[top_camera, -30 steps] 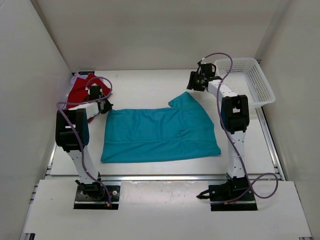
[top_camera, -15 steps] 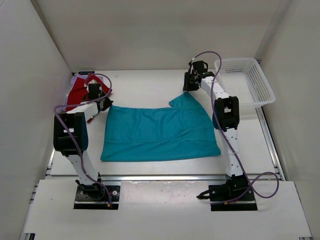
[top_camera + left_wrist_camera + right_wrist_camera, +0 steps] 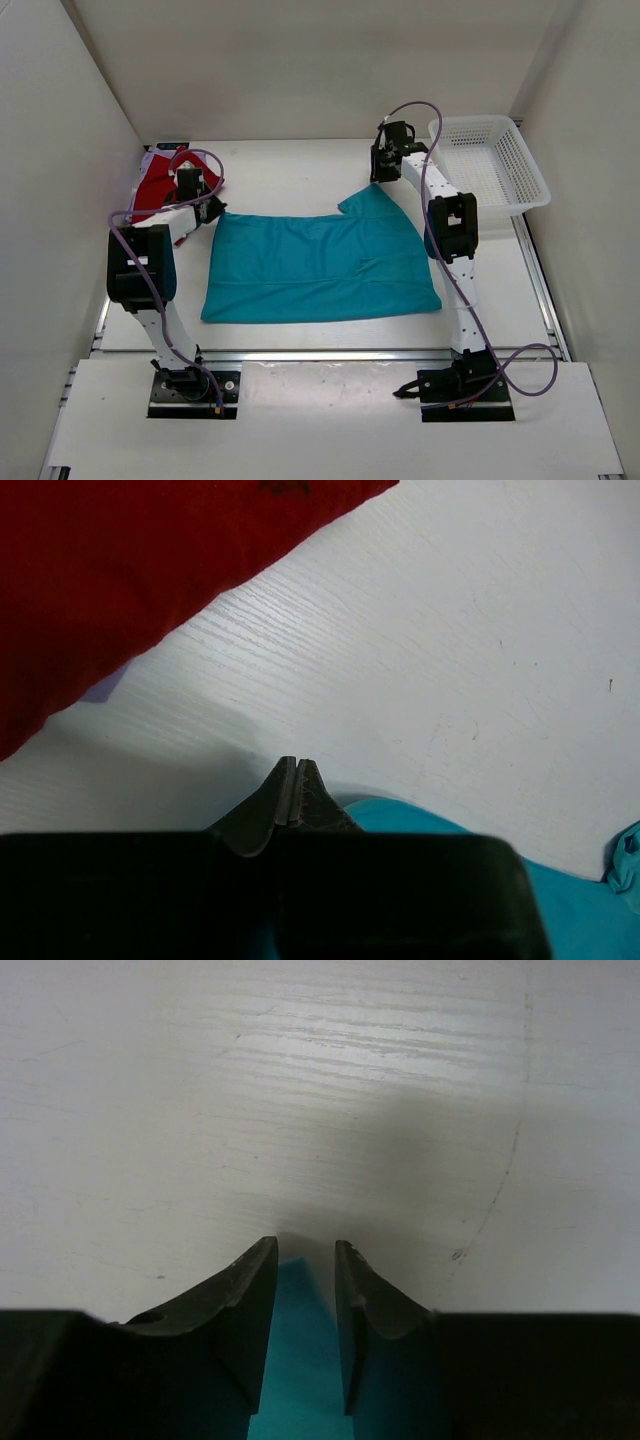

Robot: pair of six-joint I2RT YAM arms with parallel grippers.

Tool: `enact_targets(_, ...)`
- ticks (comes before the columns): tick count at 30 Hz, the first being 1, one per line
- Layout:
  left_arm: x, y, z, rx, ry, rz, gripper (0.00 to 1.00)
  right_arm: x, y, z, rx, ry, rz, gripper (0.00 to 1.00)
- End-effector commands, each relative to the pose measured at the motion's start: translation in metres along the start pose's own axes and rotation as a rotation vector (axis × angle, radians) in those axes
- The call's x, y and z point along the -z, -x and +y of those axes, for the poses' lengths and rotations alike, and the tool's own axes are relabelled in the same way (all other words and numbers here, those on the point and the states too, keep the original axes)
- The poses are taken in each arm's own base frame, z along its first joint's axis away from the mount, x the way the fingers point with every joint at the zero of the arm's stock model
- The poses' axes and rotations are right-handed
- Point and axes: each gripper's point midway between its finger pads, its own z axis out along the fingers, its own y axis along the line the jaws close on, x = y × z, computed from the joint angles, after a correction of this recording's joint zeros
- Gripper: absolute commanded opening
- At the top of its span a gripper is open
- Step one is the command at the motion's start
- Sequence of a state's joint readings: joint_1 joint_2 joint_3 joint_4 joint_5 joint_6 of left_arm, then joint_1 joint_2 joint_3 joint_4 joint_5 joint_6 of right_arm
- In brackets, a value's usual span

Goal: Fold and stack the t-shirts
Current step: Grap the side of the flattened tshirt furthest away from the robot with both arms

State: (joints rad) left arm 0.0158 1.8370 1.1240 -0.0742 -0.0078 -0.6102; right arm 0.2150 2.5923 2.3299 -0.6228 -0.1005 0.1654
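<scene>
Here the right gripper [image 3: 305, 1250] stands with its two fingers spread a little. A tip of the teal t-shirt [image 3: 300, 1360] lies in the gap, and neither finger presses on it. In the top view this gripper [image 3: 383, 178] sits at the raised sleeve corner, upper right of the teal t-shirt [image 3: 320, 265], which lies spread flat in the middle of the table [image 3: 300, 170].

The left gripper [image 3: 296, 765] has its fingers pressed together, with teal cloth just beside them at the lower right. Whether any cloth is caught between them cannot be told. From above, it [image 3: 212, 210] rests at the shirt's upper left corner.

One red t-shirt [image 3: 155, 185] lies bunched at the upper left of the frame. In the left wrist view a sliver of pale lavender cloth [image 3: 103, 687] peeks from under its edge. One white lattice basket [image 3: 525, 170] sits at the upper right.
</scene>
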Motion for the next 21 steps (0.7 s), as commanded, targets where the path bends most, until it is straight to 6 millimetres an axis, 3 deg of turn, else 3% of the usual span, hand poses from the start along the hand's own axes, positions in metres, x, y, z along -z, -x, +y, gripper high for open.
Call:
enact_targets(1, 0.011, 0.012, -0.014, 0.004, -0.05, -0.034, 0.0, 0.013, -0.003, -0.001, 0.006, -0.018, 0.025, 0.28)
enact_targets(4, 0.012, 0.014, -0.016, 0.001, -0.053, -0.042, 0.0, 0.01, -0.008, 0.0, 0.006, -0.008, 0.04, 0.18)
enact_targets(8, 0.011, 0.011, -0.013, 0.003, -0.048, -0.034, 0.0, 0.016, 0.001, 0.001, -0.014, -0.004, 0.021, 0.16)
enact_targets(14, 0.014, 0.014, -0.015, 0.001, -0.053, -0.046, 0.0, 0.025, 0.008, 0.005, -0.021, 0.031, 0.017, 0.36)
enact_targets(15, 0.011, 0.009, -0.011, -0.003, -0.044, -0.031, 0.0, 0.025, 0.004, 0.009, -0.024, 0.047, 0.027, 0.35)
enact_targets(17, 0.011, 0.01, -0.011, -0.004, -0.043, -0.034, 0.0, 0.021, -0.002, 0.007, -0.033, 0.051, 0.051, 0.24)
enact_targets(18, 0.012, 0.011, -0.012, 0.002, -0.042, -0.036, 0.0, 0.022, -0.002, 0.014, -0.025, 0.064, 0.047, 0.23)
enact_targets(21, 0.011, 0.011, -0.011, 0.001, -0.041, -0.037, 0.0, 0.021, -0.005, 0.013, -0.029, 0.056, 0.058, 0.17)
